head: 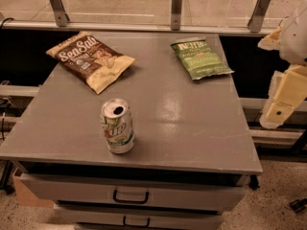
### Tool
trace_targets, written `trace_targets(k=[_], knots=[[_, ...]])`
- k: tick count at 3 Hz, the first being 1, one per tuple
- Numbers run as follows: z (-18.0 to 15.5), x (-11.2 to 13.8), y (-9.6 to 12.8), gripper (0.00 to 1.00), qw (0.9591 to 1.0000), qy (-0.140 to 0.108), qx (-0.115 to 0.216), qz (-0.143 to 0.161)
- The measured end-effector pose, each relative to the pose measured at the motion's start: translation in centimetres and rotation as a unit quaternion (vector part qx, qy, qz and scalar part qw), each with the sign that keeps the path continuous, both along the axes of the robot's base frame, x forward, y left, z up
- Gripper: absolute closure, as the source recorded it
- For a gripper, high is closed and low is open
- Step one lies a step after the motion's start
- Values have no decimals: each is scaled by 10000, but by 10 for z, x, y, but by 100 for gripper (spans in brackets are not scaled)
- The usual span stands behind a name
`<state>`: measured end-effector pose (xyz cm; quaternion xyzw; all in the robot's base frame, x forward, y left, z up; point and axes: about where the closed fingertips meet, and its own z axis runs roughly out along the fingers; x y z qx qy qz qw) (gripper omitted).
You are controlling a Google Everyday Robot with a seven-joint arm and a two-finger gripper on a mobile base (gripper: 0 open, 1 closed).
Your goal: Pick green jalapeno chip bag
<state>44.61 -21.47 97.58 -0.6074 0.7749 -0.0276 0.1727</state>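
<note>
**Green bag lies flat, gripper off to the right**

We see the green jalapeno chip bag [200, 57] lying flat in the upper right part of the grey table [187, 128], its pale lettered band toward the top of the frame. The gripper [283, 102] hangs at the right edge of the frame, past the table's side and well apart from the bag. It is fully open, and it grasps nothing we can see. In the upper left lies a brown-and-cream Sea Salt bag [91, 60]. A soda can [117, 126] stands upright in the lower left centre. Below the tabletop we see a drawer [130, 195] with a dark handle.
</note>
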Motion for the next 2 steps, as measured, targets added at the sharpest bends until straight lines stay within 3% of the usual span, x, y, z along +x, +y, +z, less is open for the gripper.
trace_targets(k=[1,2], knots=[[-9,44,8,0,9992,-242,259,165],[-26,100,11,0,9974,-457,561,70]])
